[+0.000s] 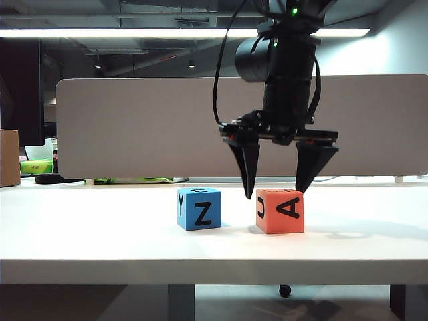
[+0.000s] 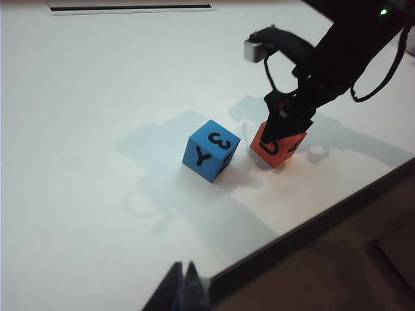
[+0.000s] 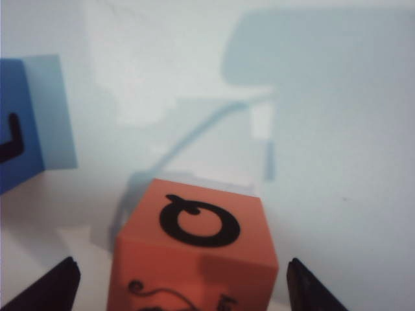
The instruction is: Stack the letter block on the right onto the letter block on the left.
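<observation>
While my right arm hangs over the white desk (image 1: pixel 80 234), the job sits at its first step: getting hold of the right-hand block, nothing lifted yet. That desk is the biggest thing here, a smooth matte slab with soft shadows on it, and behind it runs a pale flat partition (image 1: pixel 134 127).

My right claw (image 1: pixel 279 189) comes next in size, black and angular, its two tapered fingers standing wide apart and pointing down. Their tips reach about the top edge of the orange block (image 1: pixel 280 211), one on each side, though I cannot tell whether either tip touches it. In the right wrist view the same block (image 3: pixel 194 259) sits squarely between the dark fingertips (image 3: pixel 45 288) with clear desk showing on both sides.

My left claw (image 2: pixel 183 289) hangs far back near the desk's edge, well apart from both blocks; its tips look pressed together, holding nothing.

Smallest are the two cubes, resting on the desk near each other but not touching. The orange one shows a black A and U; the blue block (image 1: pixel 198 208) to its left shows Z. Both look like hard, matte cubes with crisp edges and printed letters, so flat faces should grip well.

Next, I judge, I must sink lower around the orange cube, close on opposite faces, lift, and set it squarely on the blue.
</observation>
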You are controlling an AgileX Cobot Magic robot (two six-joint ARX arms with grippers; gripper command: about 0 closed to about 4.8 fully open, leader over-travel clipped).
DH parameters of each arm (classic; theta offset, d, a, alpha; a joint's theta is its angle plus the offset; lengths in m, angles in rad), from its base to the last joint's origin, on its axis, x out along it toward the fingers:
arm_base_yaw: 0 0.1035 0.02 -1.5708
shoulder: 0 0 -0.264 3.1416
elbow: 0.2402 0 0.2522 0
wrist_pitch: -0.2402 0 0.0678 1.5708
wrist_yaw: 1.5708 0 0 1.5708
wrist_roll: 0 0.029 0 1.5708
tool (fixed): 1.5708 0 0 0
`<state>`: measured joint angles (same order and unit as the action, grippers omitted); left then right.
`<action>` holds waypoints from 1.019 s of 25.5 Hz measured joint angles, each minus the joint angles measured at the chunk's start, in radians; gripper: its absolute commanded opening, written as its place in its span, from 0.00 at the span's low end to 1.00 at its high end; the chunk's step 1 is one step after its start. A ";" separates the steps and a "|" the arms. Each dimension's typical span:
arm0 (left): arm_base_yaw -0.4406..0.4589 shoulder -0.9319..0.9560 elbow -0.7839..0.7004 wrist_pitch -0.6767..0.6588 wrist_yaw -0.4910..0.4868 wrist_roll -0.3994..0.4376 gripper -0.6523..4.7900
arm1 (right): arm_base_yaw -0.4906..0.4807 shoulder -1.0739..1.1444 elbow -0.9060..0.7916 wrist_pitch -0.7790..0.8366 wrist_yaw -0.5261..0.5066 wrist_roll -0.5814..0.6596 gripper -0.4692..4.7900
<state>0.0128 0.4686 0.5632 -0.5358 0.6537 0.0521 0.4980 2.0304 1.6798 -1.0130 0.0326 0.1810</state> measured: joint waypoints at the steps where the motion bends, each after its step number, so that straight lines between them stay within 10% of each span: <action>1: 0.000 0.000 0.000 0.000 0.000 0.000 0.11 | 0.000 0.008 0.000 0.000 0.000 0.000 0.91; 8: 0.000 -0.005 0.000 0.000 0.000 0.000 0.11 | 0.000 0.027 -0.001 -0.028 -0.002 0.000 0.67; 26: 0.000 -0.006 0.000 0.002 0.000 0.000 0.11 | 0.037 0.026 0.275 -0.129 -0.010 0.000 0.67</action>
<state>0.0128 0.4622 0.5632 -0.5343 0.6537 0.0521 0.5354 2.0567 1.9549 -1.1423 0.0227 0.1806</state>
